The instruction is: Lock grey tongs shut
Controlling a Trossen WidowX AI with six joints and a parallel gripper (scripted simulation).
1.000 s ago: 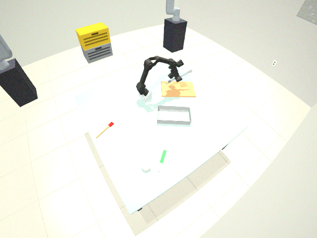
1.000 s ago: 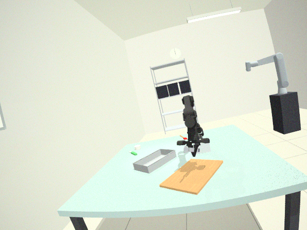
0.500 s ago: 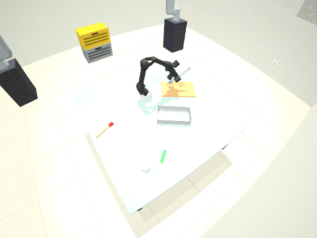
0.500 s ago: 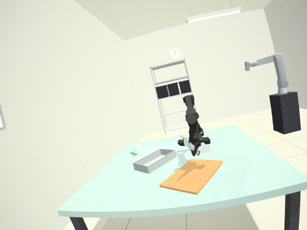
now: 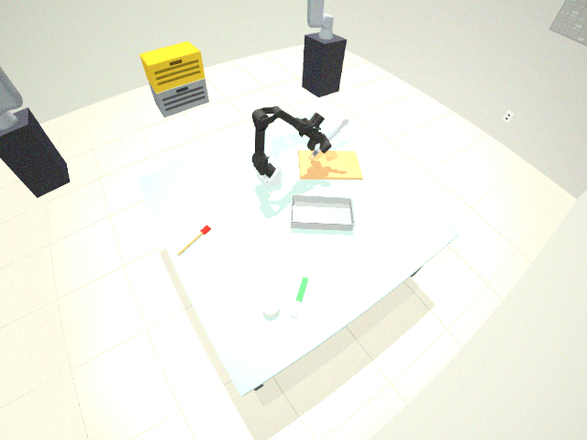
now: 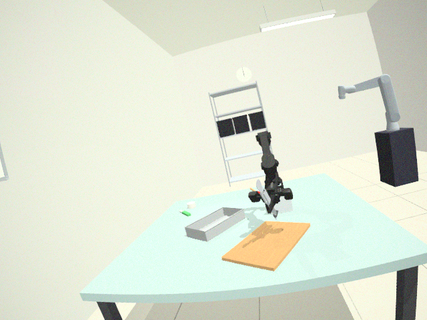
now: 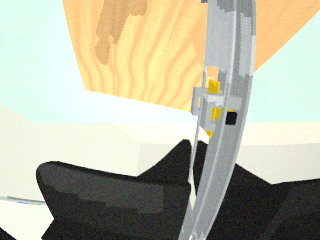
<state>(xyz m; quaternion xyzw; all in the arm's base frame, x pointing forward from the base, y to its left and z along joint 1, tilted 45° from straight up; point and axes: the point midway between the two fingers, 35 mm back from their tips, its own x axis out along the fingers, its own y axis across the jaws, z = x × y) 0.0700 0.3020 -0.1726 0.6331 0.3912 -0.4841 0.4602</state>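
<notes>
My gripper [image 5: 320,145] [image 6: 269,209] [image 7: 191,147] is shut on the grey tongs [image 5: 337,129] [image 6: 263,199] [image 7: 230,50]. The tongs are in the air, tilted, with their broad tips up and their hinge end low, near the board's edge in the exterior view. Their arms look pressed close together; the wrist view shows a small bracket and yellow parts on them. Whether the lock has engaged cannot be told. The wooden board [image 5: 350,172] [image 6: 286,241] [image 7: 150,75] lies flat with nothing on it but shadows. The roasting tin [image 5: 322,225] [image 6: 196,235] is empty.
A red-headed spatula [image 5: 204,230] lies at the table's far side from the board. A green-handled tool [image 5: 302,290] [image 6: 186,213] and a small white round object [image 5: 271,313] [image 6: 191,205] lie beyond the tin. The arm's white base [image 6: 285,205] stands behind the board.
</notes>
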